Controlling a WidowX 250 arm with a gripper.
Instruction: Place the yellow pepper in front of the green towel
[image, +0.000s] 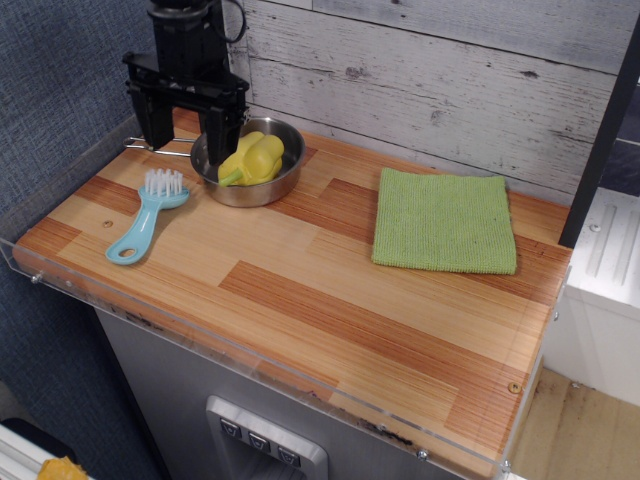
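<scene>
The yellow pepper (254, 158) lies on its side inside a steel pan (252, 188) at the back left of the wooden table, its light-green stem pointing to the front left. The green towel (445, 220) lies flat at the back right. My black gripper (186, 128) hangs open and empty at the pan's left rim, just left of the pepper and raised above the table.
A light-blue brush (148, 213) with white bristles lies in front of the gripper at the left. A clear acrylic rim (250, 350) runs along the table's front and right edges. A plank wall stands behind.
</scene>
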